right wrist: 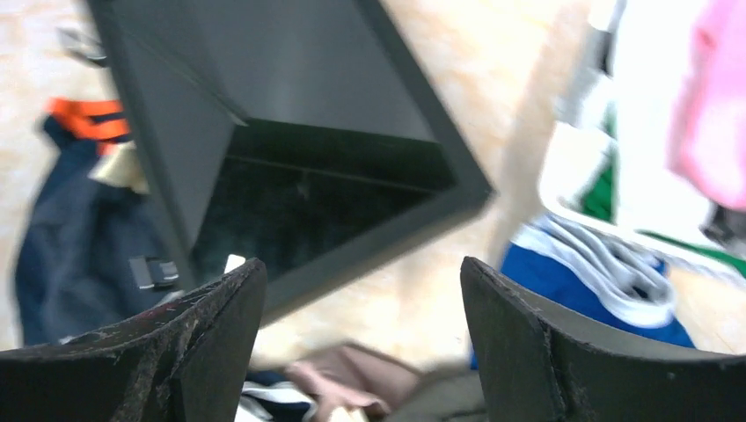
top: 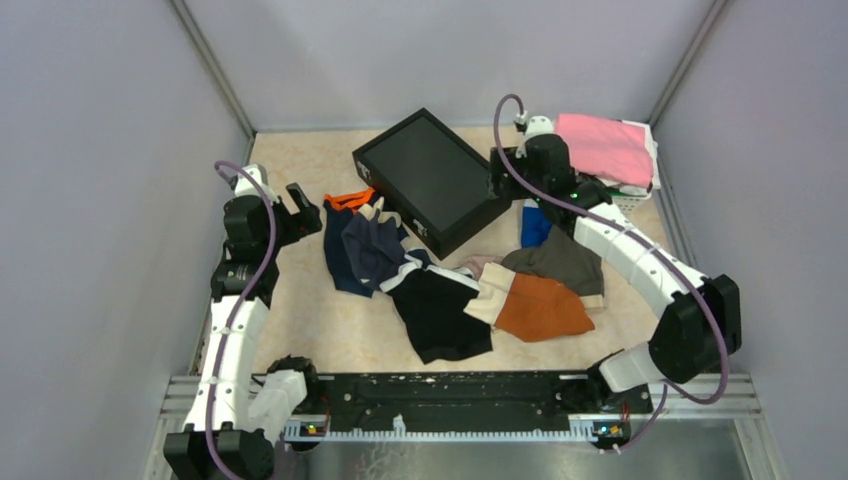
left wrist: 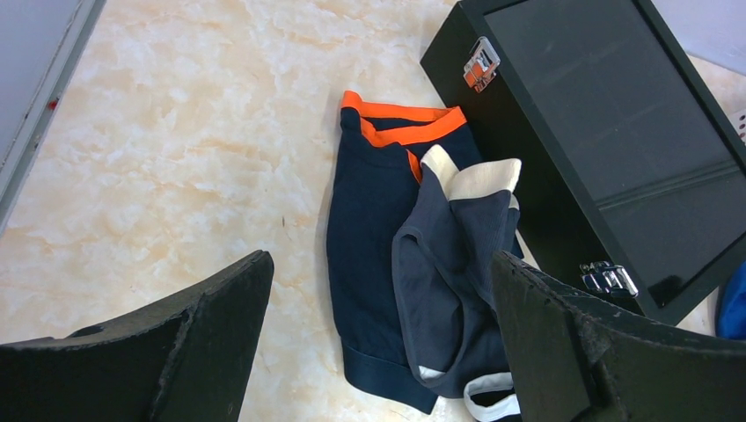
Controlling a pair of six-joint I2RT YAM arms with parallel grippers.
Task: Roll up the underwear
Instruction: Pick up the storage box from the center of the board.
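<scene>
Underwear: I count seven pairs of underwear (top: 440, 315) heaped mid-table, from the navy pair (top: 340, 255) on the left to the blue pair (top: 535, 225) on the far right.
Case: one black case (top: 430, 180), touching the heap's far edge.
Room: bare table (top: 300, 325) near left.
Left pincer (top: 303, 207): hovers left of the heap, released, empty.
Right pincer (right wrist: 362, 268): arm stretched far, by the case's right end, released, empty.
</scene>
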